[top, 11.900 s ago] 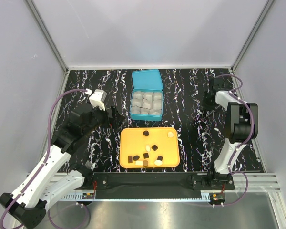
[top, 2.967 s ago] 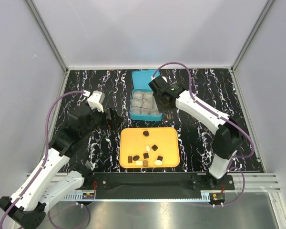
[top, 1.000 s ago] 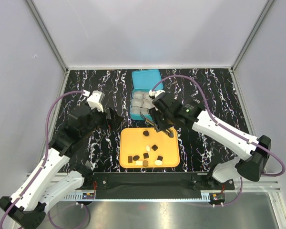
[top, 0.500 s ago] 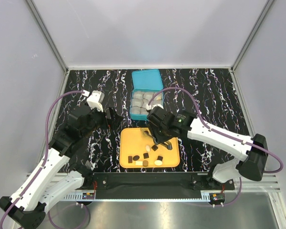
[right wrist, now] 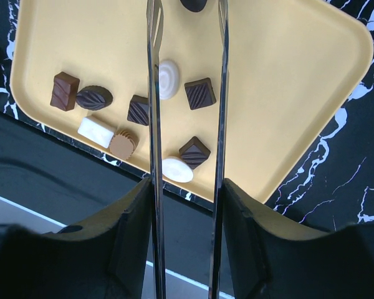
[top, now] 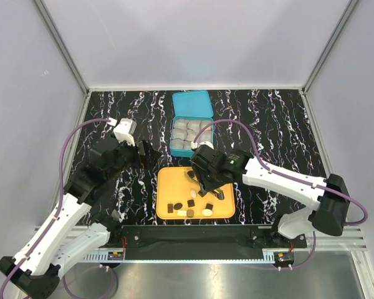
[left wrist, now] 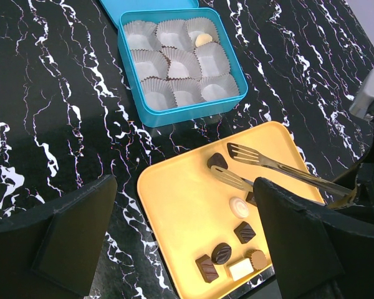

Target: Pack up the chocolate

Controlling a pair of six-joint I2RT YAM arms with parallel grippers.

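Observation:
Several dark and cream chocolates point(top: 191, 202) lie on the orange tray point(top: 168, 187), mostly near its front edge point(right wrist: 287, 93). My right gripper point(top: 213, 190) point(right wrist: 186, 249) holds metal tongs point(right wrist: 221, 93), whose arms stand spread above the tray. Their tips point(left wrist: 237, 152) flank a dark round chocolate point(left wrist: 217, 161) point(right wrist: 193, 5) by the far edge. One cream chocolate point(left wrist: 204, 40) sits in a paper cup of the blue box point(top: 191, 134). My left gripper point(top: 146, 152) point(left wrist: 187, 249) hangs open left of the tray, holding nothing.
The blue box point(left wrist: 234, 103) holds several white paper cups point(left wrist: 174, 62), the rest empty; its lid point(top: 192, 104) lies open behind it. The right forearm point(top: 274, 177) crosses the table to the right of the tray. Grey walls enclose the marbled black table point(top: 268, 124).
My right gripper has come from the blue box to over the tray, shifting left and nearer with the tongs. A cream chocolate has left the tray's far right. The left arm has stayed still.

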